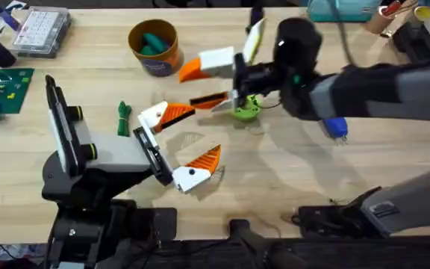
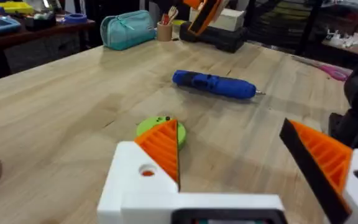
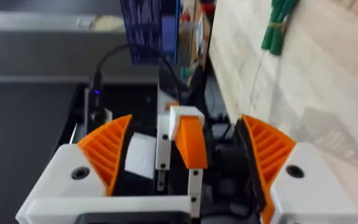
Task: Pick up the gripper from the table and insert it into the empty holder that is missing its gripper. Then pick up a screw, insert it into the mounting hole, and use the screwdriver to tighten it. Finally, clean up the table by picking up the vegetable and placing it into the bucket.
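Observation:
The gripper [image 1: 174, 113], an orange ribbed finger on a blocky white base [image 2: 135, 183], sits on the far jaw of my left arm, and a round hole shows in that base. Together with the other orange finger [image 1: 204, 160] it forms my left gripper [image 1: 206, 131], which is wide open and holds nothing. My right gripper [image 1: 187, 88] reaches across from the right and hangs open just behind that finger [image 3: 188, 142], with gaps on both sides. The blue screwdriver [image 2: 215, 84] lies on the table, partly under the right arm [image 1: 337, 127]. The dark green vegetable [image 1: 123, 118] lies left of the left gripper. The yellow-orange bucket [image 1: 155, 60] stands at the back.
A lime-green disc [image 1: 246, 110] lies between the grippers and the screwdriver. Teal-green pieces [image 1: 154, 43] sit inside the bucket. A clear parts box [image 1: 42, 30] and a green board [image 1: 2, 88] are at the far left. Bare tabletop lies in front of the right arm.

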{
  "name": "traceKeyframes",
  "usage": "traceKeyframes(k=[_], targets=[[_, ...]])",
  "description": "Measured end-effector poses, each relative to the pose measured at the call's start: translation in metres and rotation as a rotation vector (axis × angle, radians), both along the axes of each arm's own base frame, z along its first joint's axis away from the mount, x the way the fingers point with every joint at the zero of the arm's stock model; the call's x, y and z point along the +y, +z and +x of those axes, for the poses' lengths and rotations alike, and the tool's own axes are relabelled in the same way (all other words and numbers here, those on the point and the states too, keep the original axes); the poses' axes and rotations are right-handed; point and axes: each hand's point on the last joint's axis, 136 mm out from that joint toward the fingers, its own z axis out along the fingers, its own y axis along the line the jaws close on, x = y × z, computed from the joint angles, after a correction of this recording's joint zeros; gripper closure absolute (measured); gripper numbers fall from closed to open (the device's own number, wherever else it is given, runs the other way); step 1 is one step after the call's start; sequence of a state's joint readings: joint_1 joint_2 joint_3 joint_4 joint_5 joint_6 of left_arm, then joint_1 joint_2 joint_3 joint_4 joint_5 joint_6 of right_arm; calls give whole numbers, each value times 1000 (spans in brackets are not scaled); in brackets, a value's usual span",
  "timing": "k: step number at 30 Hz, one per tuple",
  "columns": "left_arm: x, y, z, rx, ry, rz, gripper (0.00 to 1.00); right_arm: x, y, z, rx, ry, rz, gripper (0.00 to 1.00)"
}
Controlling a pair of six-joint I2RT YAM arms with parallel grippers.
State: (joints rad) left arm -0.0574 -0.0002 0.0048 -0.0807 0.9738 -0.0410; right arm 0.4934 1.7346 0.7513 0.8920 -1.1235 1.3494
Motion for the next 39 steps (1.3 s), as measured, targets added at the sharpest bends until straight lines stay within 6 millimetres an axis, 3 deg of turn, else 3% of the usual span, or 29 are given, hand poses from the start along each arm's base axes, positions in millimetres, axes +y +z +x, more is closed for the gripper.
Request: traceKeyframes(k=[8, 15, 19, 32, 39], targets=[[0, 0, 0, -2, -3, 1, 8, -58, -6, 24, 13, -117, -145, 5], [0, 0, 0, -2, -3, 2, 8, -102, 23, 35, -84, -159, -279, 5], [0, 0, 0, -2, -3, 2, 8, -130, 30, 39, -154, -203, -423, 5], [0, 0, 0, -2, -3, 2, 8, -202, 52, 22, -400, -142, -1011, 5], [0, 0, 0, -2, -3, 2, 8, -210, 35, 7, -490, 3, -1283, 5]])
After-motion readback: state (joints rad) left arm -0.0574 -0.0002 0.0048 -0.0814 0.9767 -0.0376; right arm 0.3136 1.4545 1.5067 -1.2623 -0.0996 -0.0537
